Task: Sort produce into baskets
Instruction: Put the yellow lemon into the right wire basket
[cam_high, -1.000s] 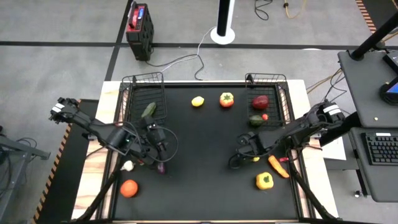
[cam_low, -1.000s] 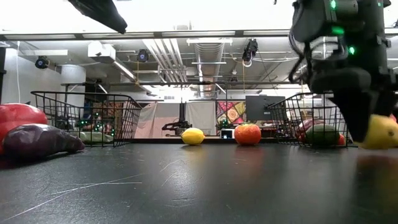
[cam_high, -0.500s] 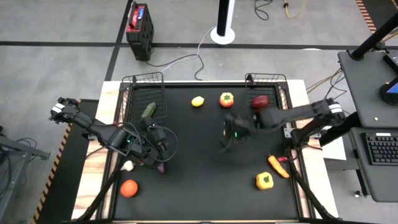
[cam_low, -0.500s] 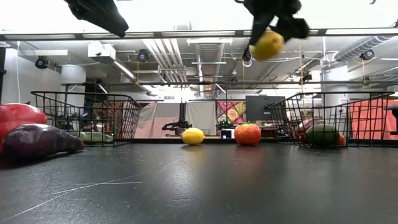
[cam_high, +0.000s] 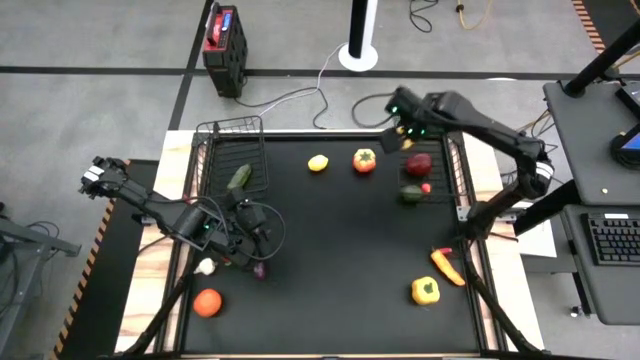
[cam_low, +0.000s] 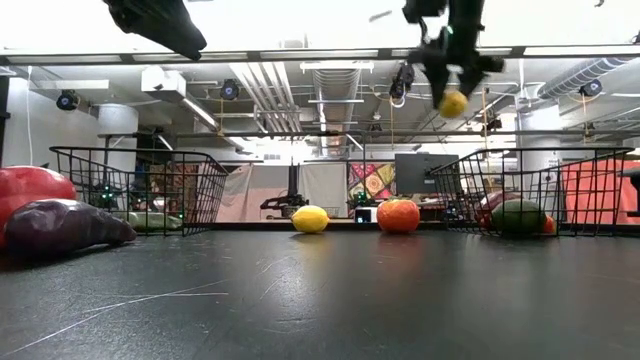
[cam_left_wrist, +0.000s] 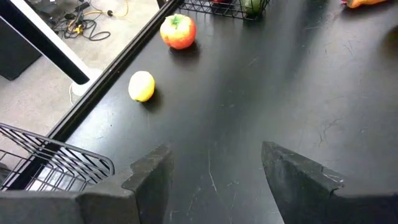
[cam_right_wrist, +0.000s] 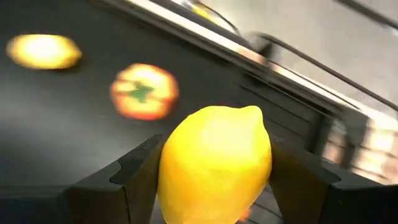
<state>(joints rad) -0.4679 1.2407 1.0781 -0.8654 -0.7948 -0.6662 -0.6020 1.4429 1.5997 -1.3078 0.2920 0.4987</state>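
Observation:
My right gripper (cam_high: 405, 128) is shut on a yellow lemon (cam_right_wrist: 214, 165), raised high over the far end of the right wire basket (cam_high: 452, 160). It also shows high up in the low view (cam_low: 453, 103). That basket holds a red piece (cam_high: 419, 163) and a green piece (cam_high: 411, 194). My left gripper (cam_left_wrist: 214, 180) is open and empty, well above the table near the purple eggplant (cam_high: 260, 268). The left basket (cam_high: 215, 150) holds a green cucumber (cam_high: 239, 177). My right gripper pinches the lemon's two opposite sides (cam_right_wrist: 171, 168) between its two fingers (cam_right_wrist: 134, 177). In the low view the fingers come from above and the lemon (cam_low: 453, 103) hangs below them. It is lifted well clear of the table and the basket.
A second lemon (cam_high: 318, 163) and an orange tomato (cam_high: 365, 160) lie near the far edge. An orange piece (cam_high: 446, 267) and a yellow pepper (cam_high: 425, 291) lie at the near right. White garlic (cam_high: 205, 266) and a red tomato (cam_high: 207, 302) lie at the near left.
My right gripper has lifted the lemon off the table at the near right and carried it up and toward the far edge, ending over the right basket's far end. The lemon has stayed in the fingers throughout.

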